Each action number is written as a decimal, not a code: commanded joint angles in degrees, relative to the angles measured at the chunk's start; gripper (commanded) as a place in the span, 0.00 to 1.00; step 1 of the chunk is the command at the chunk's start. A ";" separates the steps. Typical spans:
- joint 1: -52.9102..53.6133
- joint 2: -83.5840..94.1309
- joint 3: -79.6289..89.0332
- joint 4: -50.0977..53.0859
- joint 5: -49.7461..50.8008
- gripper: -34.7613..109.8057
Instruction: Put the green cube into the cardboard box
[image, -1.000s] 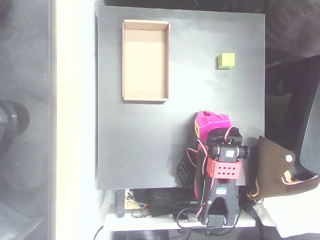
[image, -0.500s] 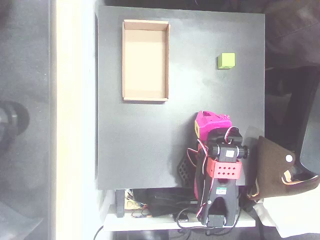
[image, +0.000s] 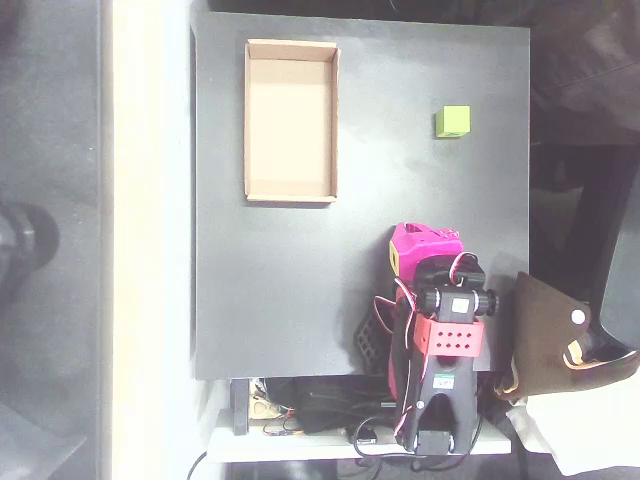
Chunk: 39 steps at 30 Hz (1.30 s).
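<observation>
The green cube (image: 452, 121) lies on the black board in the upper right of the overhead view. Over at the upper left sits the cardboard box (image: 291, 120), an open tan tray with nothing inside. My magenta gripper (image: 420, 243) is pointing down at the arm's front end near the board's lower edge, well below the cube and right of the box. Its fingers are tucked under the magenta shell, so whether they are open or shut cannot be told.
The black board (image: 300, 280) ends at a pale strip on the left. A brown pouch (image: 555, 335) rests off the board's lower right corner. Cables and the arm's base (image: 435, 400) crowd the bottom edge.
</observation>
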 joint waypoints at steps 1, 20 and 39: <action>0.88 -4.92 -2.55 3.60 0.44 0.25; 1.23 -47.55 -50.80 3.69 -0.26 0.25; 1.41 -77.78 -91.67 4.39 -0.26 0.25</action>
